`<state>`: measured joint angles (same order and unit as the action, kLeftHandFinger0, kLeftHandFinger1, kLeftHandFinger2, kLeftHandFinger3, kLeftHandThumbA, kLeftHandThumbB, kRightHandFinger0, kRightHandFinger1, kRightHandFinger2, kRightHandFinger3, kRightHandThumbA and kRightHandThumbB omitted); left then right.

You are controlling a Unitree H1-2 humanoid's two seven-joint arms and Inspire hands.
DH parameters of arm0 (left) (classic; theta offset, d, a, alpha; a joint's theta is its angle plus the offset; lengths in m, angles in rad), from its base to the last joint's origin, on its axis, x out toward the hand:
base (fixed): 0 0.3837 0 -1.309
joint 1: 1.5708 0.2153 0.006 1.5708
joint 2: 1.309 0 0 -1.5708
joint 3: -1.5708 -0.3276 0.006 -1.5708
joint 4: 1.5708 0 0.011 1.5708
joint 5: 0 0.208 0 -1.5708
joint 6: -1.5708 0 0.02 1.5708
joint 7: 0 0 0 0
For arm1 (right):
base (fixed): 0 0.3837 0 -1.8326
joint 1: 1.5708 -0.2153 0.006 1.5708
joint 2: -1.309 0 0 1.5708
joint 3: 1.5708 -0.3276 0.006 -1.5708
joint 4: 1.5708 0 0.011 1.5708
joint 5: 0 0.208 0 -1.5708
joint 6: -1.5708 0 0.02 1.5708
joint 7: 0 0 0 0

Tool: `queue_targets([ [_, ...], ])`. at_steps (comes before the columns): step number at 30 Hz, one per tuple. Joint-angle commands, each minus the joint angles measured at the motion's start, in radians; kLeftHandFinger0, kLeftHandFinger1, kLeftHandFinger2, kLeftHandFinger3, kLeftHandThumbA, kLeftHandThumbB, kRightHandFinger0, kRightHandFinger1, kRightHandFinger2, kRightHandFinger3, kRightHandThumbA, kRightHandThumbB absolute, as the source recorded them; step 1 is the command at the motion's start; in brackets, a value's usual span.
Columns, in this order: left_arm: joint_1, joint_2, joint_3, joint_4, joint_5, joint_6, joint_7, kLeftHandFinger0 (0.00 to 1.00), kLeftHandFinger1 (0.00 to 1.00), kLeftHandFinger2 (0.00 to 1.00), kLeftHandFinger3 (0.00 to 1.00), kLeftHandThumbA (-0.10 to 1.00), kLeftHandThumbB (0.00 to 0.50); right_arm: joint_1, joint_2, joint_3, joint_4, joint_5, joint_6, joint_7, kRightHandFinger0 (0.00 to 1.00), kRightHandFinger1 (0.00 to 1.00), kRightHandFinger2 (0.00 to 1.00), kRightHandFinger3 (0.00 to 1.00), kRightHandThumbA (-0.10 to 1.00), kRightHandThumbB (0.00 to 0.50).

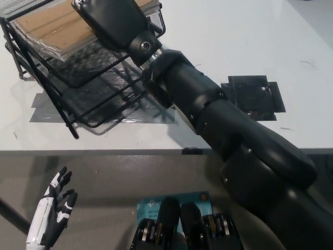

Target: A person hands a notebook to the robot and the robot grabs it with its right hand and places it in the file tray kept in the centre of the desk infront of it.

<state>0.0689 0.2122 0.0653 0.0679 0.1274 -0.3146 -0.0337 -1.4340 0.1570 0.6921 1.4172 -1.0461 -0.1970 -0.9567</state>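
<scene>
A brown-covered notebook (49, 26) lies tilted inside the black wire-mesh file tray (88, 96) at the upper left of the white desk. My black right hand (112, 21) lies over the notebook's right end and is shut on it; its fingertips are cut off by the top edge of the picture. My right arm stretches from the bottom right across the desk to the tray. Below the desk edge at the lower left, my white left hand (52, 213) rests open with its fingers spread.
A patch of black tape (255, 96) sits on the desk to the right of my arm. Grey tape (44, 109) lies under the tray. The desk's front edge (104, 151) runs across the middle of the picture.
</scene>
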Motion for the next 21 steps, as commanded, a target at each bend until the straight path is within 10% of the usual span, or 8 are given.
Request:
queue_targets([
  [1, -0.003, 0.016, 0.003, -0.040, 0.006, -0.024, 0.005, 0.86, 1.00, 1.00, 1.00, 0.87, 0.387, -0.106, 0.022, -0.015, -0.010, 0.056, 0.026, 0.047, 0.00, 0.00, 0.11, 0.40, 0.67, 0.000],
  [3, -0.003, 0.016, 0.003, -0.040, 0.006, -0.024, 0.005, 0.86, 1.00, 1.00, 1.00, 0.87, 0.387, -0.106, 0.022, -0.015, -0.010, 0.056, 0.026, 0.047, 0.00, 0.00, 0.11, 0.40, 0.67, 0.000],
  [5, -0.005, 0.017, 0.003, -0.042, 0.007, -0.021, 0.005, 0.88, 1.00, 1.00, 1.00, 0.87, 0.390, -0.102, 0.028, -0.026, -0.002, 0.081, 0.037, 0.122, 0.00, 0.00, 0.14, 0.09, 0.84, 0.012],
  [10, -0.001, 0.012, 0.002, -0.039, 0.012, -0.028, 0.010, 0.88, 1.00, 1.00, 1.00, 0.87, 0.391, -0.091, 0.042, -0.066, 0.017, 0.140, 0.081, 0.364, 0.00, 0.02, 0.27, 0.20, 0.89, 0.069],
  [11, 0.001, 0.012, 0.003, -0.042, 0.011, -0.027, 0.010, 0.88, 1.00, 1.00, 1.00, 0.87, 0.388, -0.090, 0.046, -0.093, 0.021, 0.173, 0.088, 0.439, 0.34, 0.46, 0.75, 0.66, 0.87, 0.308],
  [12, 0.003, 0.013, 0.003, -0.045, 0.013, -0.027, 0.009, 0.88, 1.00, 1.00, 1.00, 0.87, 0.386, -0.089, 0.047, -0.131, 0.024, 0.217, 0.091, 0.533, 0.86, 1.00, 1.00, 1.00, 0.83, 0.183],
  [18, -0.007, 0.014, 0.005, -0.040, 0.011, -0.027, 0.010, 0.88, 1.00, 1.00, 1.00, 0.88, 0.401, -0.115, 0.027, -0.261, 0.015, 0.359, 0.098, 0.870, 1.00, 1.00, 1.00, 1.00, 0.85, 0.485],
  [21, -0.004, 0.017, 0.006, -0.042, 0.012, -0.027, 0.010, 0.88, 0.99, 1.00, 1.00, 0.88, 0.401, -0.129, 0.012, -0.290, 0.005, 0.390, 0.107, 0.988, 1.00, 1.00, 1.00, 1.00, 0.87, 0.499],
])
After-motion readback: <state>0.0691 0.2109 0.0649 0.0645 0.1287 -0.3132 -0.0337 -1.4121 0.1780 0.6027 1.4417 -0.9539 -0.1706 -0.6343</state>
